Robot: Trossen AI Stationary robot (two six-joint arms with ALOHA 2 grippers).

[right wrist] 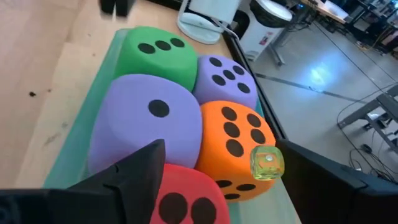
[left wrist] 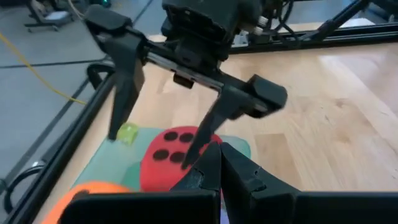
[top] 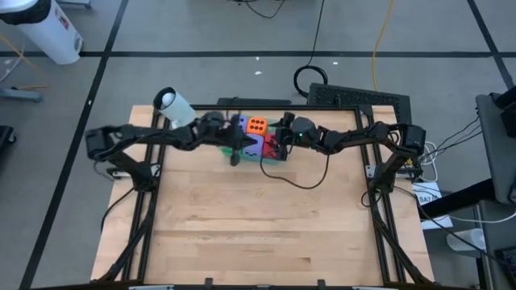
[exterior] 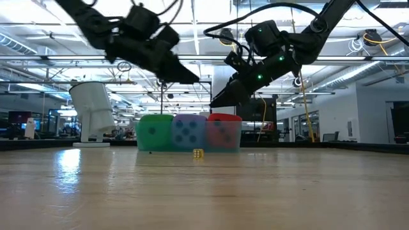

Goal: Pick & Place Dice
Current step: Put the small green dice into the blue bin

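dice (right wrist: 186, 106): in tray, below both fingers | left fingers (left wrist: 214, 171) closed | right fingers (left wrist: 155, 118) open, empty

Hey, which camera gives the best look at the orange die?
The right wrist view: the orange die is large and close, pips clear, beside the purple dice. The high view shows only its small top face. The left wrist view catches an orange corner. In the low view other dice hide it.
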